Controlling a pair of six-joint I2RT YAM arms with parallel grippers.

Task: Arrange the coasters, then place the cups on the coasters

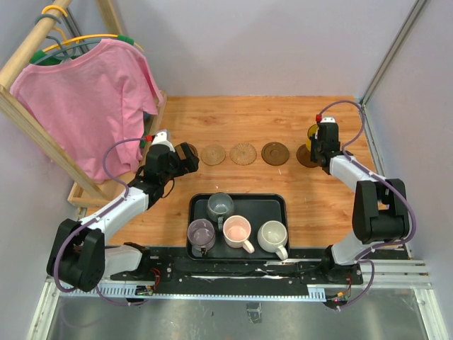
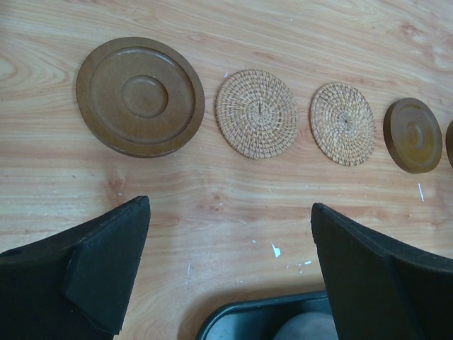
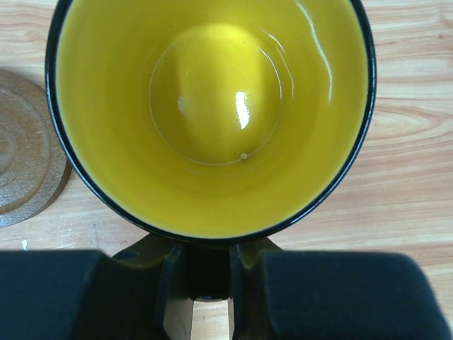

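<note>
Right gripper (image 3: 205,280) is pinching the yellow cup (image 3: 212,120) handle.
Holding it upright for a coaster (image 3: 21,156); left gripper (image 2: 230,262) is hovering, released.

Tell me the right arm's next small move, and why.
Probably centre the yellow cup over the end dark coaster and lower it. The right gripper pinches its handle there, and whether it already rests on the coaster is unclear.

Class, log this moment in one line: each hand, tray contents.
left hand: open, empty | right hand: shut on yellow cup | tray: four cups | coasters: in a row
</note>
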